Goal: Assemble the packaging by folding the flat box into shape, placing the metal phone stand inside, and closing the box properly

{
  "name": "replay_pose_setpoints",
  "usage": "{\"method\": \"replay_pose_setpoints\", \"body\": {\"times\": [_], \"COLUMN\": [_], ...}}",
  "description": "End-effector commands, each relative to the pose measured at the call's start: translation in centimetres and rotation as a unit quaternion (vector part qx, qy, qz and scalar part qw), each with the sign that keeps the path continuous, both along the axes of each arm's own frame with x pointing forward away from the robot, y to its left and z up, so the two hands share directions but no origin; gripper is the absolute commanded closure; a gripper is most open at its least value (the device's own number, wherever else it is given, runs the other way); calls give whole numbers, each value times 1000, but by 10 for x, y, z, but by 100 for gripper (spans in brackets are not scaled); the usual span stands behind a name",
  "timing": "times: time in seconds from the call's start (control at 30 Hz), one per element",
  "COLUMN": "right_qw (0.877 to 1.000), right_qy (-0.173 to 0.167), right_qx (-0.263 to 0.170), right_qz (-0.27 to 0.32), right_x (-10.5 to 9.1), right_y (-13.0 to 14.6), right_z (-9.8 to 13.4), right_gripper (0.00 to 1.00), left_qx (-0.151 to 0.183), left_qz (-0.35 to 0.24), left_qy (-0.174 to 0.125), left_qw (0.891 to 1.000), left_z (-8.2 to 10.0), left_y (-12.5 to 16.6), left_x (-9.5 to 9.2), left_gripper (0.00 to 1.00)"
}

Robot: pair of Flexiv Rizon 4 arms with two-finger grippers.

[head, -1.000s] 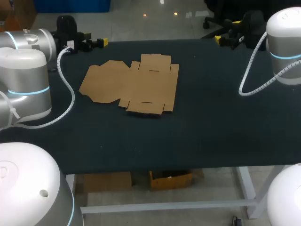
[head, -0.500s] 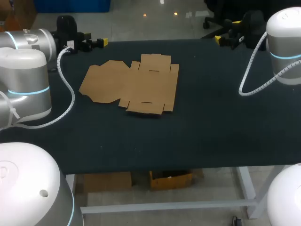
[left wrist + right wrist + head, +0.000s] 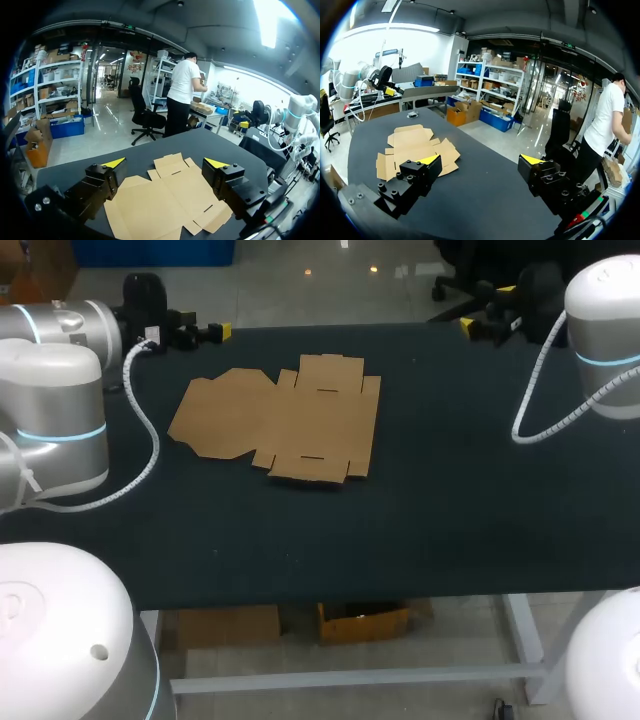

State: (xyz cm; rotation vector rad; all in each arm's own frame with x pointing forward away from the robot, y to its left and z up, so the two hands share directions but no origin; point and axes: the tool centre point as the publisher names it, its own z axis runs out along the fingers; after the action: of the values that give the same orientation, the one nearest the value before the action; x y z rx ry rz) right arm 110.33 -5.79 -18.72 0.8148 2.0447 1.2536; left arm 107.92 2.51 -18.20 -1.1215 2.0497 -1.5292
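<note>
The flat brown cardboard box (image 3: 280, 425) lies unfolded on the dark table (image 3: 450, 500), left of the middle and towards the far side. My left gripper (image 3: 210, 333) hangs at the far left edge, open and empty. In the left wrist view the left gripper (image 3: 165, 163) has its yellow tips wide apart, with the flat box (image 3: 165, 202) ahead of and below them. My right gripper (image 3: 487, 307) is at the far right edge, also open and empty. From the right gripper (image 3: 480, 159) the flat box (image 3: 412, 145) lies well ahead, beyond one finger. A small metal object, likely the phone stand, is in view on the table beyond the flat box in the right wrist view.
Dark table surface spreads around the cardboard, with a wide bare stretch on the right and along the near edge (image 3: 350, 595). White cables hang from both arms, the left one (image 3: 150, 450) drooping over the table beside the box.
Both arms have shifted very slightly, the right gripper a touch to the right. The cardboard has not moved and both grippers stay open.
</note>
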Motion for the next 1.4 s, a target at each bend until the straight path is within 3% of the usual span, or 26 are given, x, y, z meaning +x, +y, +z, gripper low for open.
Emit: {"method": "replay_pose_setpoints", "body": {"times": [0.03, 0.3, 0.67, 1.1, 1.4], "right_qw": [999, 995, 984, 971, 961], "right_qy": [34, 93, 177, 234, 269], "right_qx": [-21, -14, -5, -23, -41], "right_qz": [-9, -25, -34, -30, -39], "right_x": [-3, -6, -11, -13, -16], "right_y": [-1, -9, -22, -30, -33], "right_z": [6, 1, -21, -36, -45], "right_gripper": [0, 0, 0, 0, 0], "left_qx": [14, 25, 45, 58, 48], "left_qz": [-4, 14, 20, 30, 44], "left_qy": [24, 74, 145, 217, 247], "left_qw": [1000, 997, 988, 974, 967], "left_z": [12, 18, 9, -13, -20], "left_y": [3, 17, 32, 38, 40], "left_x": [-3, -12, -21, -21, -23], "left_gripper": [0, 0, 0, 0, 0]}}
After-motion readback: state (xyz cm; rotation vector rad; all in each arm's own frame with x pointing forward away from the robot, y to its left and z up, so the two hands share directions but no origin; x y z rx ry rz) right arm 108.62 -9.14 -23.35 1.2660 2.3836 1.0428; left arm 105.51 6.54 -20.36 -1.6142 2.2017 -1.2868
